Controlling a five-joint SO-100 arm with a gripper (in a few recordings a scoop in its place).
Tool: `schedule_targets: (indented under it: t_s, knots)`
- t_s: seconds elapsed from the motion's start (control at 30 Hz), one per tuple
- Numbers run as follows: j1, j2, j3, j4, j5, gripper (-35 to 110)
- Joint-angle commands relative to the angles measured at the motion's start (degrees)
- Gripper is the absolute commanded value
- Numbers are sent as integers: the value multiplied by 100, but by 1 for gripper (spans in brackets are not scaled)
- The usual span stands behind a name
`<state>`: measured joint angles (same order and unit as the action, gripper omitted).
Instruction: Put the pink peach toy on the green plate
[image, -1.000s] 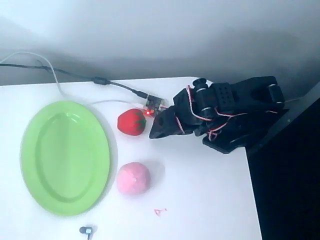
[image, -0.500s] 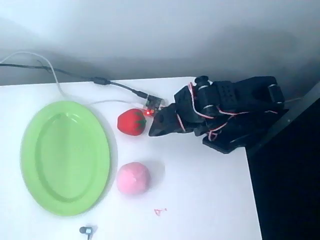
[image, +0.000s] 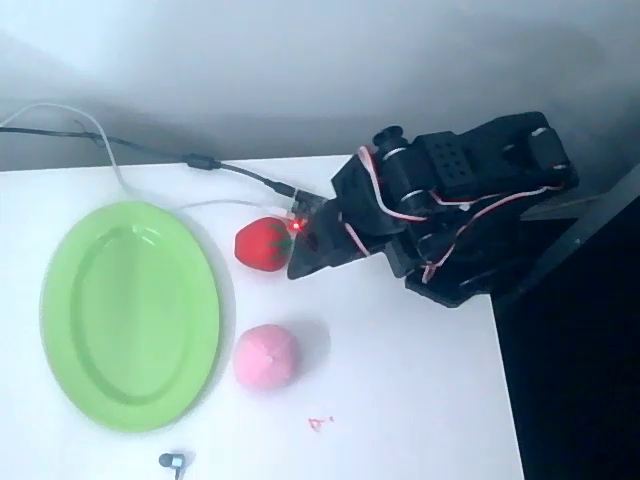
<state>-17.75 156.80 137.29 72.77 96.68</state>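
Task barely begun: the pink peach toy (image: 266, 357) sits on the counter (image: 400, 400) beside the empty green plate (image: 130, 315); jaws hover near the strawberry toy (image: 262, 243), opening unclear.

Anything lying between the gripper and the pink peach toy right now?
No. In the overhead view, bare white table separates the gripper from the pink peach toy; the strawberry toy sits beside the gripper, left.

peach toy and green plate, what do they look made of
The pink peach toy looks like soft plush or foam: matte, slightly fuzzy surface with a faint seam and no shine. The green plate looks like smooth moulded plastic: even light-green colour, raised rim, mild sheen. Both are guesses from appearance only.
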Motion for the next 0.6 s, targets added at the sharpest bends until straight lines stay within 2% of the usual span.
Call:
schedule_targets:
  t_s: [0.0,0.1,0.23,0.57]
  knots:
    - [-615,-712,-879,53,378,0]
    - [-1222,-1362,-1406,53,940,0]
    - [-1731,-2171,-2136,62,1125,1]
    - [-1916,-3419,-3190,79,1318,36]
